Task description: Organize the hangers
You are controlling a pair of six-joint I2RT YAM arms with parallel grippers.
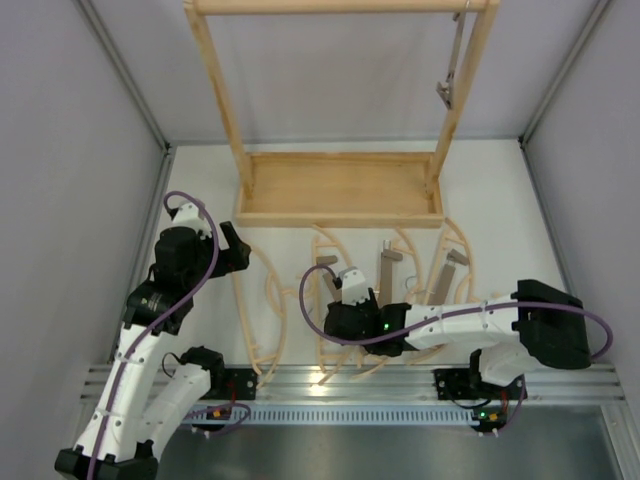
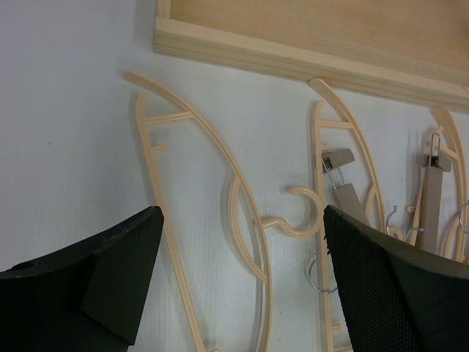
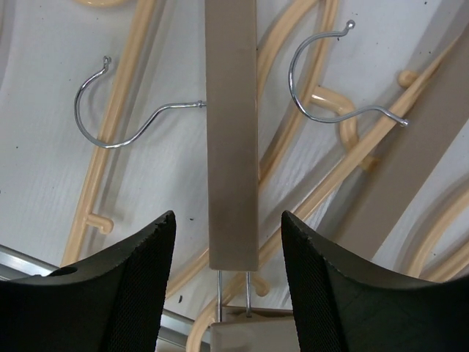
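Observation:
Several hangers lie on the white table in front of the wooden rack (image 1: 340, 185). My right gripper (image 1: 350, 290) (image 3: 229, 216) is open and straddles a brown-grey clamp bar (image 3: 231, 132), with a gap on each side of it. Its metal hook (image 3: 110, 117) points left. A second clamp bar (image 3: 410, 183) lies to the right. My left gripper (image 1: 238, 250) (image 2: 242, 213) stands wide open above a pale curved hanger (image 2: 296, 233) and holds nothing. Another clamp bar (image 1: 455, 60) hangs from the right end of the rack's top rail.
The rack's tray base (image 2: 293, 44) lies just beyond the hangers. Pale curved hangers (image 1: 262, 310) overlap the clamp bars (image 1: 387, 270) on the table. A metal rail (image 1: 350, 380) runs along the near edge. Grey walls close in both sides.

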